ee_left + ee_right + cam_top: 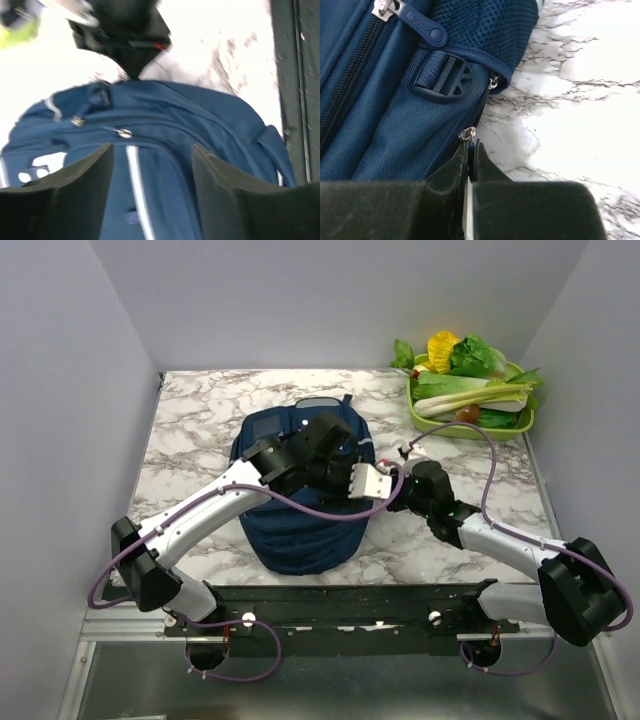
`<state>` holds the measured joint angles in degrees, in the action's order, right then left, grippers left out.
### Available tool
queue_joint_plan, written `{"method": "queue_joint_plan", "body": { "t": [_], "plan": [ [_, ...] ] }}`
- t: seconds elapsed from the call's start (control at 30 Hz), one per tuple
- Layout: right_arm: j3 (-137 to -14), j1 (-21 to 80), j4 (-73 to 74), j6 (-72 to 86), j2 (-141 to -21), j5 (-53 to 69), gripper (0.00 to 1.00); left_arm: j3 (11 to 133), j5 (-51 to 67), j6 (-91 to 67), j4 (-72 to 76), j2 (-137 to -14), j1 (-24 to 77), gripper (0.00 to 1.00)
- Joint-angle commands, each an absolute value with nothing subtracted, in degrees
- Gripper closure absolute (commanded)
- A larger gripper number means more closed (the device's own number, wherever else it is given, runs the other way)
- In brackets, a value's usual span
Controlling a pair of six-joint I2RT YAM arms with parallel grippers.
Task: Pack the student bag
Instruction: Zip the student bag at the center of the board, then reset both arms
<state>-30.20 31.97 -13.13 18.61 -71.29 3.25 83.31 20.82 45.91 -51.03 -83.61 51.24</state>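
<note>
Right wrist view: right gripper (471, 150) pinched tight on a zipper pull (471, 165) at the student bag (300, 535) edge. Left gripper (152, 150) hangs parted above. The bag lies at the centre of the table (190, 440), long axis near-to-far (middle hidden beneath the left arm and gripper).

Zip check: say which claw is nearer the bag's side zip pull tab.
Right. The right claw pinches the pull tab, at the edge of the student bag; the left claw hovers above its front.

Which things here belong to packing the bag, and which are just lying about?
Part of the job:
- student bag
- zipper pull on its side, pinched by the right gripper
- left gripper, open above the bag

Lying about:
- green tray of vegetables, far right corner
</note>
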Motion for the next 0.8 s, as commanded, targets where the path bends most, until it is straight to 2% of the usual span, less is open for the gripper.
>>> {"method": "queue_joint_plan", "body": {
  "t": [0.0, 0.03, 0.17, 0.27, 0.3, 0.4, 0.6, 0.7, 0.77],
  "plan": [
    [-31.9, 30.9, -10.3, 21.0, -68.3, -9.7, 0.89, 95.1, 19.2, 35.4, -45.3, -87.2, 52.1, 0.12],
    [-32.8, 30.8, -8.6, 22.0, -69.0, -11.8, 0.89, 97.6, 19.2, 34.1, -45.7, -88.1, 52.0, 0.01],
    [-37.8, 28.0, -0.2, 25.4, -70.9, -19.9, 0.85, 110.2, 15.9, 30.0, -51.8, -94.5, 51.2, 0.01],
    [-39.4, 26.9, 3.1, 25.1, -70.5, -19.5, 0.66, 112.5, 14.4, 27.2, -52.0, -94.0, 48.4, 0.01],
    [-39.7, 26.9, 3.3, 24.4, -70.2, -17.7, 0.53, 112.2, 14.0, 26.4, -51.8, -93.3, 47.6, 0.01],
    [-40.6, 26.9, 5.7, 23.4, -69.2, -14.3, 0.36, 110.0, 12.8, 23.8, -51.4, -91.8, 43.8, 0.01],
    [-40.9, 26.9, 7.9, 22.2, -61.5, -9.8, 0.27, 113.0, 23.3, 14.6, -59.1, -95.4, 28.0, 0.01],
    [-42.3, 26.9, 10.1, 21.4, -59.7, -7.8, 0.24, 103.7, 26.3, 11.7, -51.5, -90.8, 20.2, 0.01],
    [-43.1, 26.9, 11.5, 20.5, -58.7, -7.4, 0.23, 96.8, 19.9, 11.2, -47.2, -86.8, 19.2, 0.01]
  ]
}}
